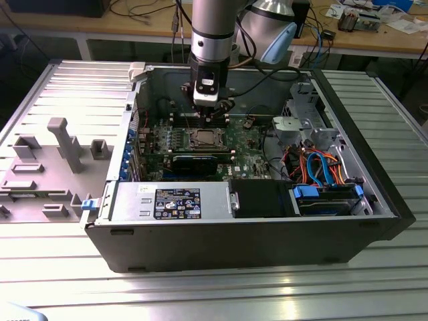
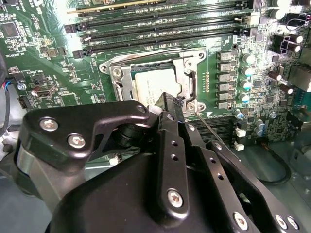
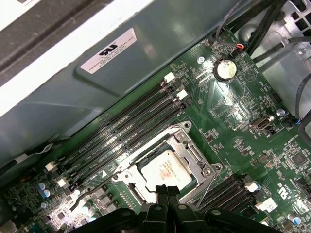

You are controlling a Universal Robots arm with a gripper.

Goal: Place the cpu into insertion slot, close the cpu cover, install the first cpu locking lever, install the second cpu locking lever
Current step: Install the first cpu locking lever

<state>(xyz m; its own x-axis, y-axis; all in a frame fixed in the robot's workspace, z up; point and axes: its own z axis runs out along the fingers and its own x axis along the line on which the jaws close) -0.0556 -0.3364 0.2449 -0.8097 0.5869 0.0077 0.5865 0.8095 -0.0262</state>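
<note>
The cpu [image 3: 164, 169] [image 2: 154, 83], silver-topped, lies flat in the insertion slot [image 1: 202, 138] on the green board. The silvery cpu cover [image 3: 192, 153] [image 2: 188, 80] lies down around the cpu, which shows through the cover's cut-out centre. In both wrist views my gripper [image 3: 165, 190] [image 2: 168, 103] is shut with nothing between its fingers, its tips right at the socket's edge. In the exterior view the gripper [image 1: 207, 115] hangs just behind the socket. One thin wire lever [image 2: 210, 130] angles away from the socket corner beside my fingers. Another lever [image 3: 90, 192] curves out from the socket's other side.
Long black memory slots [image 3: 131, 128] run beside the socket. A black ribbed card [image 1: 195, 162] stands in front of it. Cables and a drive cage [image 1: 314, 144] fill the case at the exterior view's right. A grey fixture tray [image 1: 47, 164] sits outside the case at the exterior view's left.
</note>
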